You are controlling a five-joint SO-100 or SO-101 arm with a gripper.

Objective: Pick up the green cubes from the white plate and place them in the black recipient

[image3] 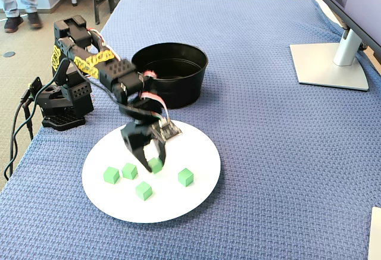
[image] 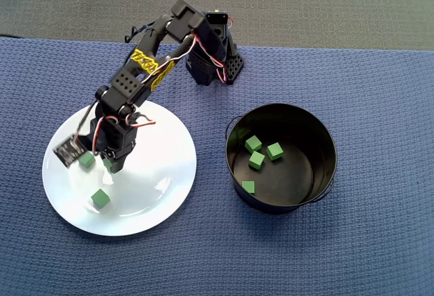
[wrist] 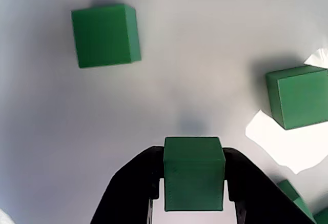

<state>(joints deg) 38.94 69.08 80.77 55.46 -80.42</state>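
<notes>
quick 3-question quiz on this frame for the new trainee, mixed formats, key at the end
1. True or false: the gripper has its jaws closed on a green cube over the white plate.
2. How many green cubes lie inside the black recipient in the overhead view? A) 2 B) 4 C) 7
3. In the fixed view, not counting the held one, how many loose cubes sit on the plate?

Key:
1. True. The wrist view shows the cube squeezed between both jaws.
2. B. Four cubes, e.g. one at.
3. Four, e.g. one at.
</notes>
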